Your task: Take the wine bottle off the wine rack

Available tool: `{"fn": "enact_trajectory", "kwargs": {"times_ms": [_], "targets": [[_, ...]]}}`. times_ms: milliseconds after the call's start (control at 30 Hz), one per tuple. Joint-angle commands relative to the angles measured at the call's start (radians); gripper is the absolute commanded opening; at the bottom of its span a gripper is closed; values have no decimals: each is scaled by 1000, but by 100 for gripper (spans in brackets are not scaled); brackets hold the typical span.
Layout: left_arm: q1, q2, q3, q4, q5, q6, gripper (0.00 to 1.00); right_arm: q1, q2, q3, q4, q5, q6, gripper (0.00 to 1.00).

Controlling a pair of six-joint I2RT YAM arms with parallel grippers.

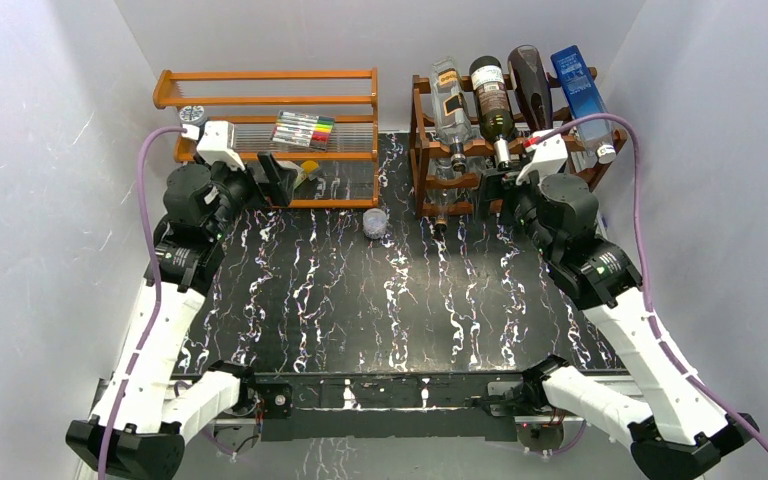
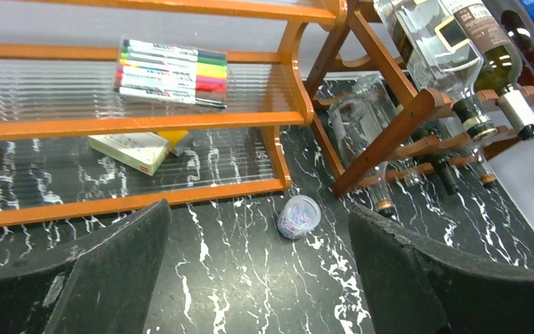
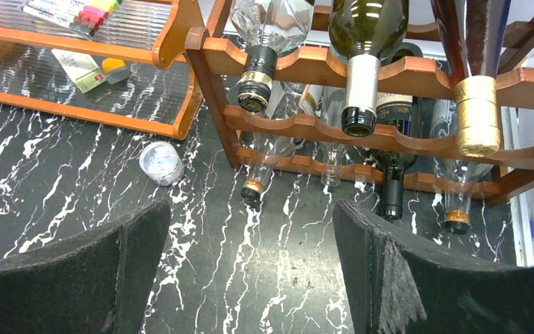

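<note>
Plainly left hand (image 2: 259, 212) and right hand (image 3: 252, 207) gape wide, empty.

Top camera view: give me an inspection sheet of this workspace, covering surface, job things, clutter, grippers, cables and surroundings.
Surface: black table with white marbling.
Job's things: dark wooden wine rack at the far right, loaded; a dark wine bottle with a white neck lies in its top row, untouched.
Clutter: orange shelf at the far left, holding a marker pack and a whitish box; small clear jar on the table.
Grippers: left gripper and right gripper both open, holding nothing.
Cables: purple cable on the left arm; another on the right.
Surroundings: white walls.
</note>
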Motion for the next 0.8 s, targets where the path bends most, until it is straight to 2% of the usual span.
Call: {"fn": "enact_trajectory", "kwargs": {"times_ms": [0, 367, 600, 767], "targets": [[21, -4, -31, 4, 109, -40, 98, 13, 30, 73, -4, 45, 54, 98], [8, 13, -111, 104, 220, 13, 98, 20, 207, 220, -91, 73, 172, 98], [-27, -23, -219, 127, 185, 92, 98, 21, 381, 358, -134, 45, 139, 98], [-51, -51, -243, 118, 123, 117, 98, 15, 539, 520, -177, 119, 114, 98]]}}
